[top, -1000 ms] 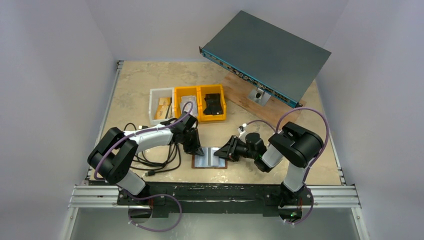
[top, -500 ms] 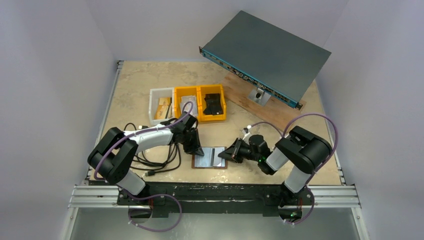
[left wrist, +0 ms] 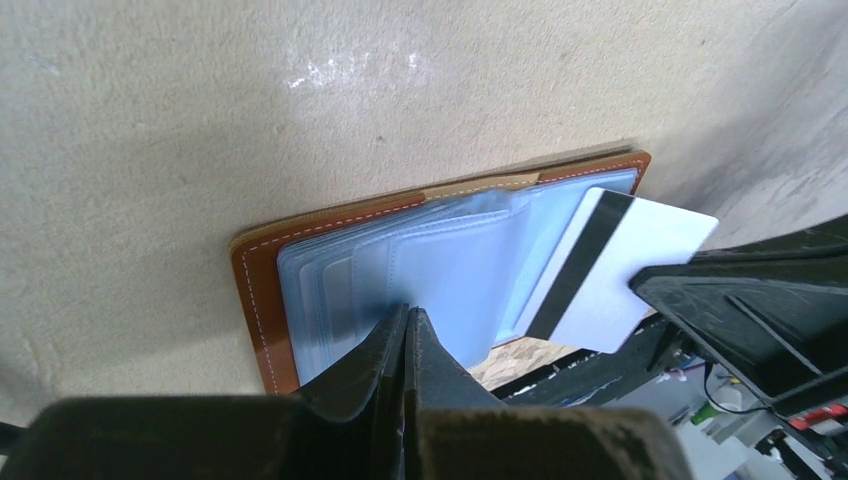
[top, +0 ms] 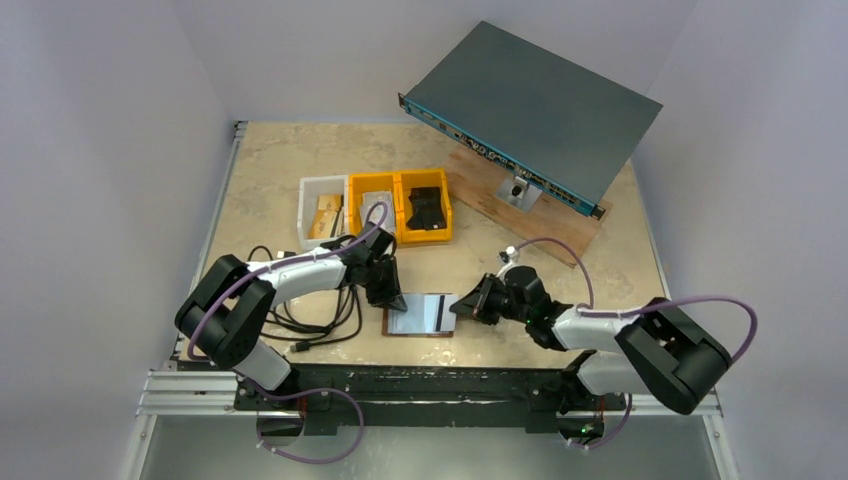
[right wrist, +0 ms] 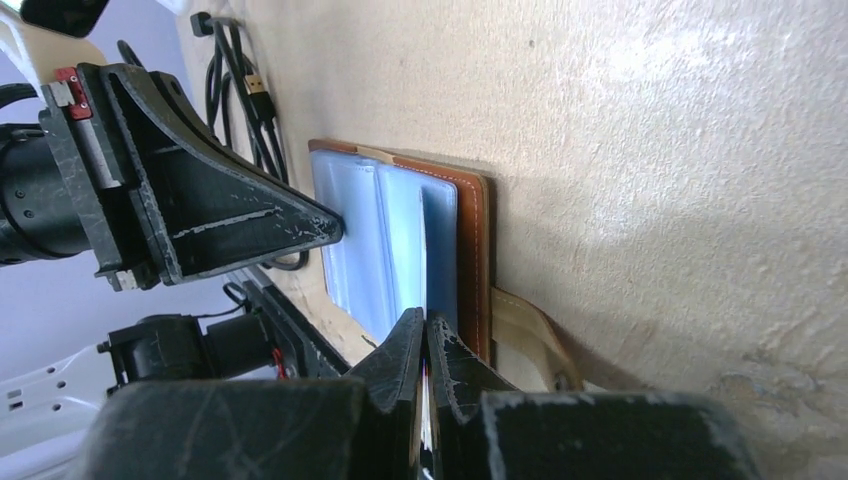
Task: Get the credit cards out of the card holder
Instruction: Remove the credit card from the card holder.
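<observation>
A: Card holder point(top: 410, 322) pos?
B: Lying open on table point(top: 280, 170), pockets up, near front edge, btwn both arms.
A: Left gripper point(left wrist: 408, 315)?
B: Clamped shut, gripping nothing. Pressing tips down on left pocket page.
A: Right gripper point(right wrist: 424, 325)?
B: Pinching white card point(left wrist: 620, 270) w/ dark stripe by its right edge. Holding it tilted over right half of card holder, one corner poking past brown rim. Inner edge in a pocket or not: can't tell.
A: Anything else?
B: Seeing tan cards point(top: 327, 215) sitting in white bin point(top: 303, 212), further back on left. Two yellow bins point(top: 397, 205) standing just beside it, black block point(top: 426, 208) lying in rightmost. Cables point(top: 320, 325) trailing left of card holder.
</observation>
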Controlling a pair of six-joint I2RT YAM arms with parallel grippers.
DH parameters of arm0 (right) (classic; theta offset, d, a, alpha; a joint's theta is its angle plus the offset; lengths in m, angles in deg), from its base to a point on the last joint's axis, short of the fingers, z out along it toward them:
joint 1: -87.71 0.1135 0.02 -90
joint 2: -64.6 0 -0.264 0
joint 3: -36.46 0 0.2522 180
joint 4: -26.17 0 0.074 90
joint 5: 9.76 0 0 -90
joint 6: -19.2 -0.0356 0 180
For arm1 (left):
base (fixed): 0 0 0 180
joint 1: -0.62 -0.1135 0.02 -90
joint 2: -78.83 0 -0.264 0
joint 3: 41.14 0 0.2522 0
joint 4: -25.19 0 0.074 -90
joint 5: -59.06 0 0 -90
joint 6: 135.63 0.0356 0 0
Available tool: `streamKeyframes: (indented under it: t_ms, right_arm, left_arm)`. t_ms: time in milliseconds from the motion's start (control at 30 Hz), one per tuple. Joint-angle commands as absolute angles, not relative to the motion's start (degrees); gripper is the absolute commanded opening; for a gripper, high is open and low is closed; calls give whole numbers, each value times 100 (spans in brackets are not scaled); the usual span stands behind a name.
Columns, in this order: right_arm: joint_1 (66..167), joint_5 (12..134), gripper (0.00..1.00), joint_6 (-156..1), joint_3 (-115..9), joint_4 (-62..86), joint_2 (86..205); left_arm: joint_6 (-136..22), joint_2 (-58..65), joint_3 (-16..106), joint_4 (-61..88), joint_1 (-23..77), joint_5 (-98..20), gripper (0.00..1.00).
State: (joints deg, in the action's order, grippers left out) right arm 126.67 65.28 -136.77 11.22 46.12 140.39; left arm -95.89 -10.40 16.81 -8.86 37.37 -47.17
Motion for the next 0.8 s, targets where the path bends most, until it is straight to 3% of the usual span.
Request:
streamKeyframes:
  t_ms: [0, 67, 200, 300, 400, 767]
  right_arm:
    - [12648, 6834, 0, -13278, 689, 3440, 13447]
    - [12648, 6789, 0, -13215, 513, 3206, 13281]
    - [12652, 6655, 0, -13197, 168, 2939, 13051]
    - [12648, 6480, 0, -13201, -75, 2887, 12983]
    - [12610, 6231, 0, -13201, -347, 2911, 13018]
    - [12461, 5011, 0, -13313, -1376, 3363, 13419]
  left_arm:
    - [-9160, -901, 1901, -1304, 3655, -4285, 0]
    - [-9135, -668, 2047, -1361, 3656, -4448, 5]
    - [-9032, -5, 2350, -1636, 3645, -4502, 35]
    - [-8907, 456, 2452, -1743, 3559, -4666, 44]
    - [-8789, 872, 2412, -1665, 3280, -5264, 63]
    - [-8617, 1818, 2095, -1214, 2238, -7124, 65]
